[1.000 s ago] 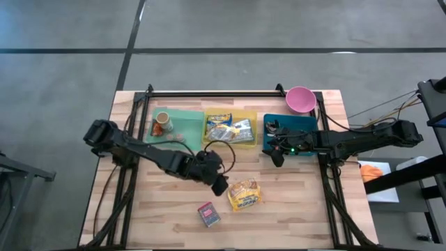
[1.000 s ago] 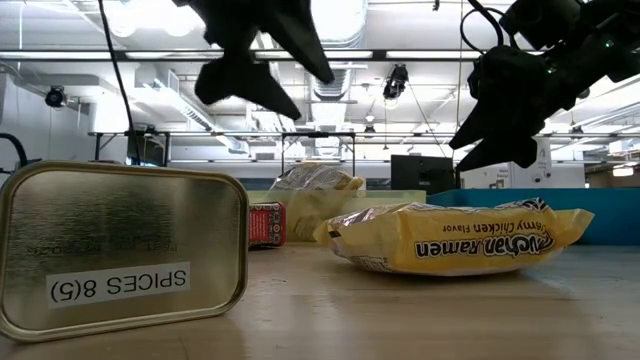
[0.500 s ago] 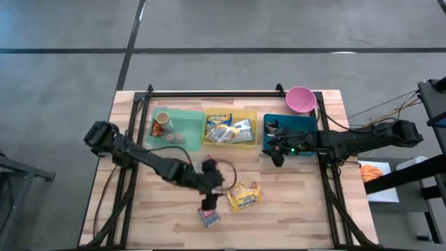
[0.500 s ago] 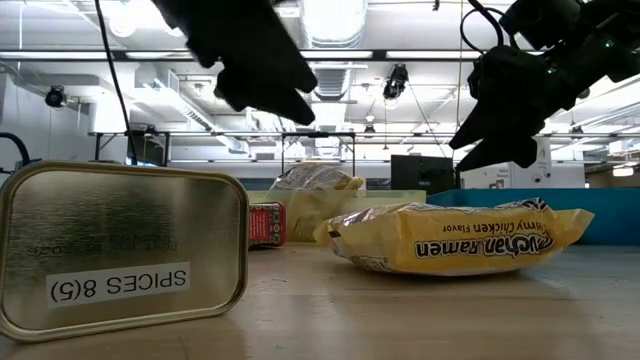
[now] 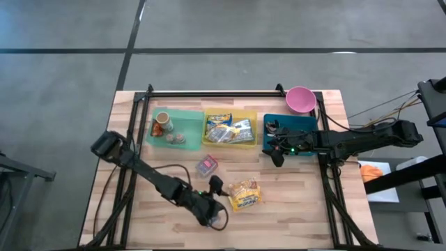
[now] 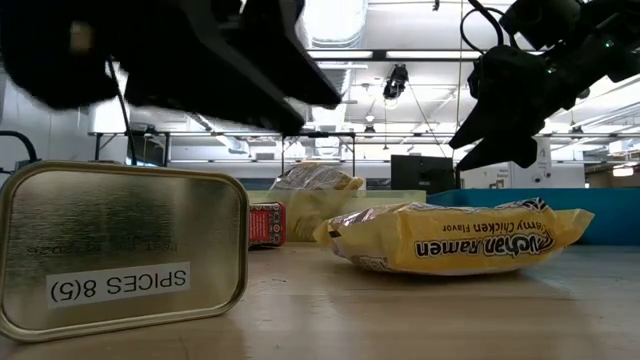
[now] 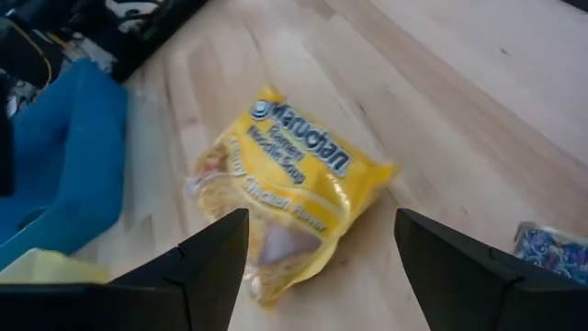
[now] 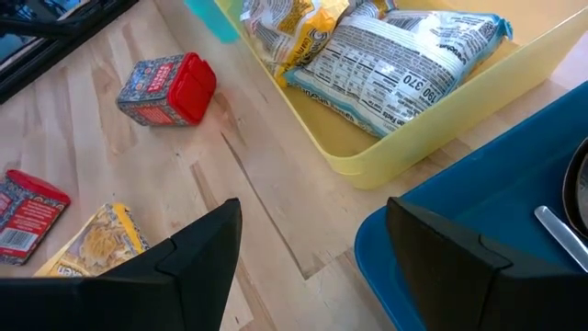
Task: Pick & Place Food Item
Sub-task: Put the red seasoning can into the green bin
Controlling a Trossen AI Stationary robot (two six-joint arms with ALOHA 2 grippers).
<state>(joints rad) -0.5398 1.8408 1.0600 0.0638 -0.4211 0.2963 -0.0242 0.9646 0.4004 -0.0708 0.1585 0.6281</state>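
A shiny tin marked SPICES stands at the front edge of the table, closest in the low view. The left gripper hangs low over the front of the table, just beside the yellow ramen pack. Its two fingers are spread apart and hold nothing, and the ramen pack lies flat on the wood between them in the left wrist view.

A little farther back lies a small red box, alone on the wood. In the right wrist view the SPICES tin lies next to the ramen.

The right gripper hangs above the near edge of the blue tray. Its fingers are spread too, with nothing in them.

Behind that sit three trays in a row. The yellow tray holds snack bags. The green tray holds a cup. A pink bowl sits at the far back corner.
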